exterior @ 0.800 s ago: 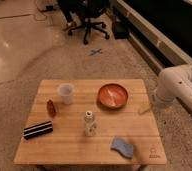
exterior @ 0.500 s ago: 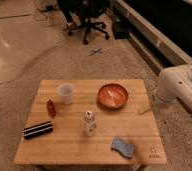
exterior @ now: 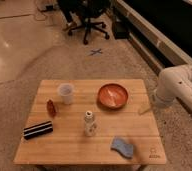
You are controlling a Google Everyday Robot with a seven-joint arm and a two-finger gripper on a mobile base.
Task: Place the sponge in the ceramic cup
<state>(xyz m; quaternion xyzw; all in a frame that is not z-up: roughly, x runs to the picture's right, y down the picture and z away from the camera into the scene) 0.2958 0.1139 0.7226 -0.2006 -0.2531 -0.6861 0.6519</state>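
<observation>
The light-blue sponge (exterior: 123, 147) lies flat near the front right of the wooden table (exterior: 74, 145). The whitish ceramic cup (exterior: 65, 93) stands upright at the back left of the table, with nothing seen inside it. My gripper (exterior: 145, 109) hangs at the table's right edge, below the white arm (exterior: 176, 86). It sits to the right of the bowl, well behind the sponge and far from the cup, and it holds nothing that I can see.
An orange-red bowl (exterior: 113, 95) sits at the back right. A small white bottle (exterior: 90, 123) stands mid-table. A black block with white stripes (exterior: 38, 129) and a small red object (exterior: 51, 107) lie on the left. An office chair (exterior: 87, 20) stands behind on the floor.
</observation>
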